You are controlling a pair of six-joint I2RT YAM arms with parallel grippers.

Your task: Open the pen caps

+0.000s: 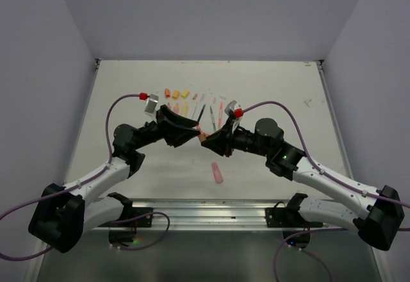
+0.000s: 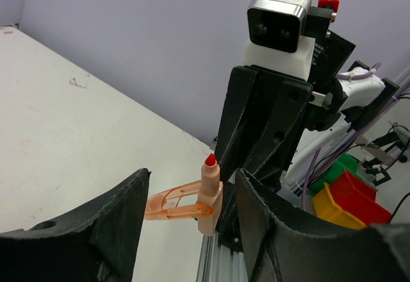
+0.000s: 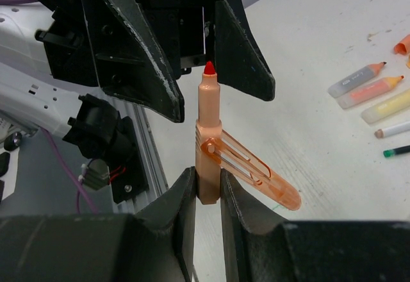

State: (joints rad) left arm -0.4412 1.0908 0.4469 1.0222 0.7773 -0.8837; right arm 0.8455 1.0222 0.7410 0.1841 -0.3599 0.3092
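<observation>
The lilac walls (image 1: 211,13) box the white desk (image 1: 288,102) on three sides, its front open. The right tool (image 3: 207,186) pinches an orange highlighter (image 3: 208,109); the left tool (image 2: 192,179) stands spread.

You are looking at a smooth, faintly glossy peach plastic pen (image 3: 208,147) with a matt red felt tip, and a see-through orange plastic cap (image 3: 269,182) with a shinier finish. Your right end effector (image 3: 208,189) and left end effector (image 3: 221,102) are matt black plastic, rough-looking and scuffed pale grey along their edges. Under them you see a matt white table (image 3: 333,147) with faint marks and specks, and a brushed, dull-shining metal rail (image 1: 211,211).
</observation>
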